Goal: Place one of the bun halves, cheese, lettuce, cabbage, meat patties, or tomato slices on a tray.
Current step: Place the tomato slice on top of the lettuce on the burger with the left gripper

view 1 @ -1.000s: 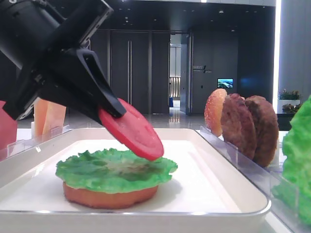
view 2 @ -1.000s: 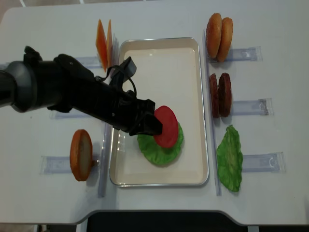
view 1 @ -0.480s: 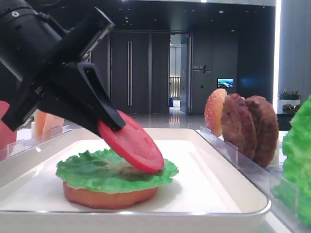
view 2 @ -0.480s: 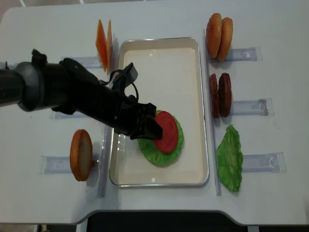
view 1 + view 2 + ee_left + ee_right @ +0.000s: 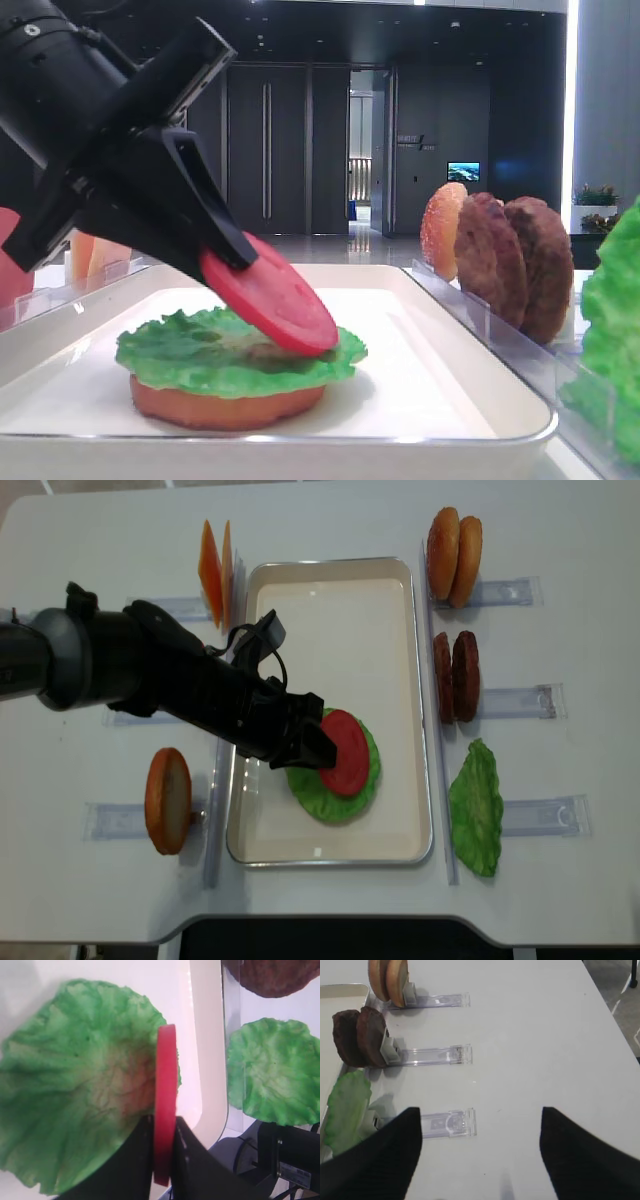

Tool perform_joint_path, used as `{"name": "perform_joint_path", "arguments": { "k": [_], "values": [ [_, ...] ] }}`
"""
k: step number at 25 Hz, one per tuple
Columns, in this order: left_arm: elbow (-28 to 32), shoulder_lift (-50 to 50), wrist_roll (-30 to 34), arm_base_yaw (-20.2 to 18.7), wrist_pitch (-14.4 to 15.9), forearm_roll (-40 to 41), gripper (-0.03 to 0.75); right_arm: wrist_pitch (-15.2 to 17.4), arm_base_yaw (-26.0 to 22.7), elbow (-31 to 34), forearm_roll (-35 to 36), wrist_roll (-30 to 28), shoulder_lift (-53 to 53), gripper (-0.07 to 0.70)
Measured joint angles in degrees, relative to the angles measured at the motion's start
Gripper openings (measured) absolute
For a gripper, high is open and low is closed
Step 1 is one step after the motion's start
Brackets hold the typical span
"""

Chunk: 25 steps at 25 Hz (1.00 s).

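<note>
Low exterior view: the left claw [image 5: 235, 250] pinches a tomato slice [image 5: 268, 295] by its upper edge, the slice tilted, its lower edge touching the lettuce [image 5: 235, 350] beneath, which lies on a bun half [image 5: 225, 405] in the tray [image 5: 450, 400].

Right wrist view: the right claw [image 5: 477, 1152] stands wide open, holding nothing, above the bench [image 5: 545, 1035].

Left wrist view: the slice [image 5: 165, 1110] shows edge-on between the nearly closed fingers [image 5: 187, 1152].

Overhead view: the meat patties [image 5: 455, 676] stand well beyond the left claw [image 5: 318, 748], outside the tray [image 5: 330, 575].
</note>
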Motion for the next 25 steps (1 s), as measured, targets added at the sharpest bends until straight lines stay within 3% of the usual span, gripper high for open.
{"name": "perform_joint_path", "arguments": {
  "k": [3,9,12,25],
  "values": [
    [0.0,0.0,-1.58,0.0,-0.11,1.3,0.17,0.0,0.0,0.0,0.0,0.0,0.0,0.476],
    [0.0,0.0,-4.58,0.0,-0.11,3.66,0.45,0.0,0.0,0.0,0.0,0.0,0.0,0.476],
    [0.0,0.0,-5.82,0.0,-0.11,4.43,0.531,0.0,0.0,0.0,0.0,0.0,0.0,0.476],
    [0.0,-3.1,-15.29,0.0,0.8,13.66,0.564,0.0,0.0,0.0,0.0,0.05,0.0,0.476]
  ]
}}
